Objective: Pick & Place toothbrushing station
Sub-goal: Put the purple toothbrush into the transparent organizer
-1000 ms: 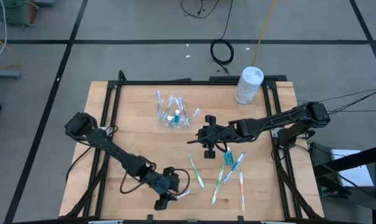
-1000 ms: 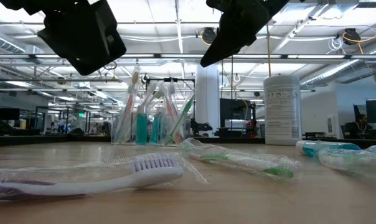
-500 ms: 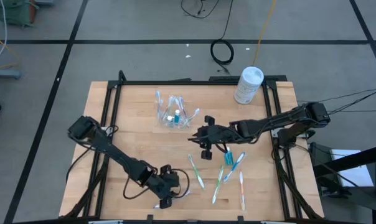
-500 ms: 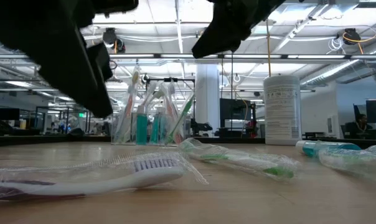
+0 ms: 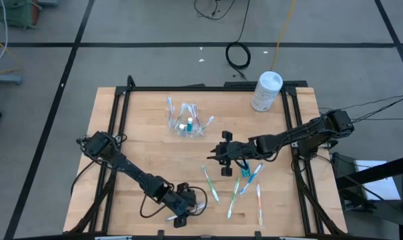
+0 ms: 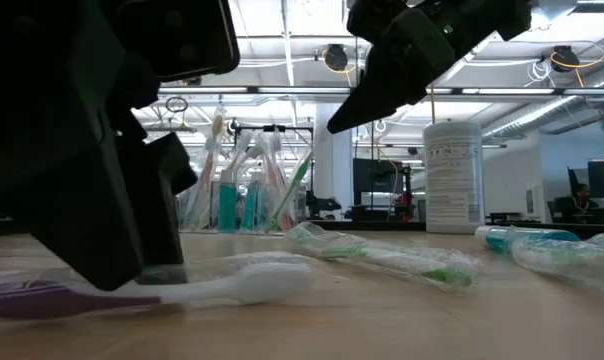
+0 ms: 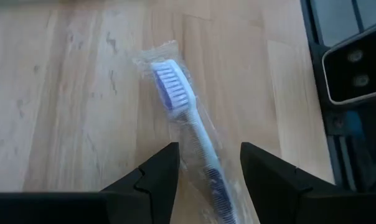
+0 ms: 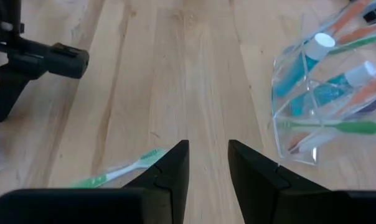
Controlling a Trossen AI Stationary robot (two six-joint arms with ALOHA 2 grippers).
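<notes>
The left gripper (image 7: 203, 171), fingers spread, straddles the wrapped purple toothbrush (image 7: 182, 118) near the worktop's front edge, positioned to pinch its handle. The right gripper (image 8: 208, 163), fingers apart and empty, waits mid-worktop beside the cup (image 5: 187, 124).

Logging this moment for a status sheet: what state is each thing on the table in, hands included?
Left hand: open, fingers either side of the purple toothbrush's handle.
Purple toothbrush: wrapped, lying flat near the table's front edge.
Right hand: empty, fingers apart, above mid-table.
Clear cup: upright, holding toothbrushes and toothpaste tubes.
Loose toothbrushes: wrapped, lying flat.
White canister: upright, lid on.
</notes>
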